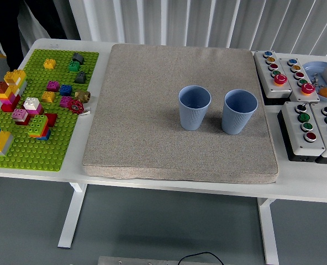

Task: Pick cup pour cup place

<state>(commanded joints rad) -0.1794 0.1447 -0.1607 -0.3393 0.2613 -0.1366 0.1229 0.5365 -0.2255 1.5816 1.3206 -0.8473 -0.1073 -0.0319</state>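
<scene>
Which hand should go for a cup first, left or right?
Probably the right: both blue cups, left cup and right cup, stand upright on the right half of the grey mat. Neither hand is in view yet.

Grey mat (152,110) at centre of white surface (169,187), green baseplate (39,149) strewn with coloured bricks (36,124) at 9 o'clock, grey button boxes (310,130) with red, green and yellow buttons at 3 o'clock, dark-clad person (14,22) at 11 o'clock.
</scene>
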